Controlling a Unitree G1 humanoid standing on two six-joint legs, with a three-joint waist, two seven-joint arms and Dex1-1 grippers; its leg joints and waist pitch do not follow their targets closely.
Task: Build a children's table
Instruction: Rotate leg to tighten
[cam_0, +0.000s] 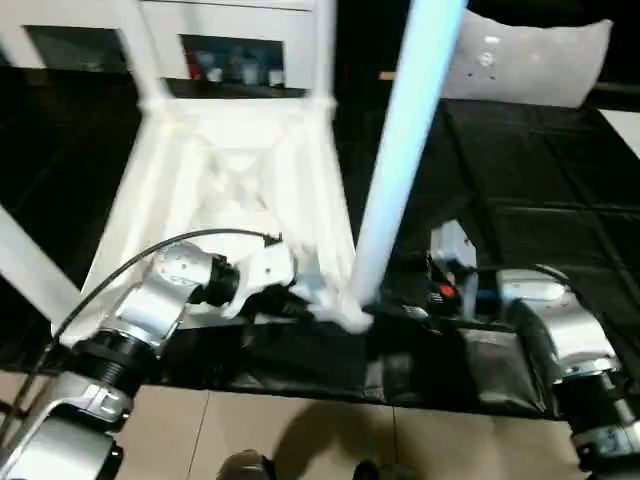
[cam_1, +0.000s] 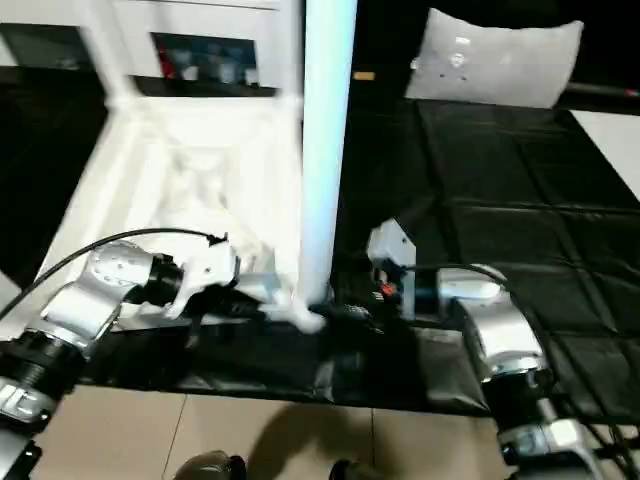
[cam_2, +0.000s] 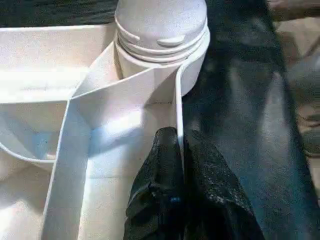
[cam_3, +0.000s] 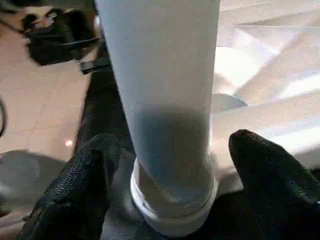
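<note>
While I look down from my head, the children's table (cam_0: 230, 170) lies upside down on the black mat (cam_0: 520, 200), ribbed underside up, with my left forearm (cam_0: 150, 310) reaching in at its near edge. At the near corner just to the right of my left gripper (cam_0: 300, 298) one white leg (cam_0: 400, 150) stands up out of its socket; two more legs rise at the far corners. My right gripper (cam_1: 350, 312) sits on the other side of that near leg, low by its base.

From my left wrist, the two black fingers (cam_2: 155, 185) are pinched together on the thin outer wall of the tabletop (cam_2: 178, 120) — one finger inside the rim, one outside. Just beyond the fingertips stands the round corner socket (cam_2: 192, 65), with the threaded foot of the leg seated in it.

From my right wrist, my fingers (cam_3: 80, 190) stand wide apart, one on either side of the leg's base — whether either touches the tube I cannot tell. The leg's collar (cam_3: 172, 215) sits just ahead between them.
</note>
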